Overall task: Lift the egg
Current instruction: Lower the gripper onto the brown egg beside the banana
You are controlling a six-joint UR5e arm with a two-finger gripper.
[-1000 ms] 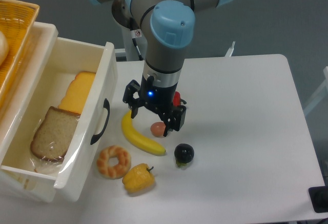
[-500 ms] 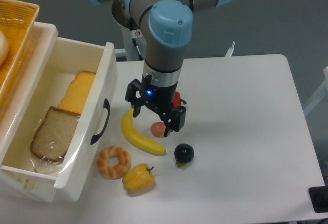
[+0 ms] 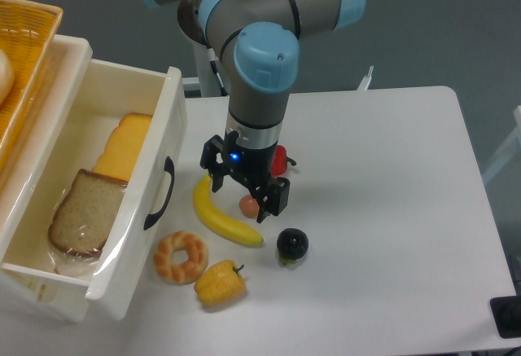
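The egg (image 3: 247,205) is a small pinkish-orange oval on the white table, just right of the banana (image 3: 221,216). My gripper (image 3: 242,199) hangs right above it, and its right finger hides the egg's right edge. The jaws are open, one finger (image 3: 216,178) over the banana's upper end and the other finger (image 3: 269,202) just right of the egg. I cannot tell whether the fingers touch the egg.
A red round fruit (image 3: 280,160) sits behind the gripper. A black round fruit (image 3: 292,244), a doughnut (image 3: 181,257) and a yellow pepper (image 3: 220,283) lie in front. An open white drawer (image 3: 157,189) with bread slices stands at the left.
The gripper has shifted slightly left and lower over the egg, covering more of it. The egg and the other objects have not moved.
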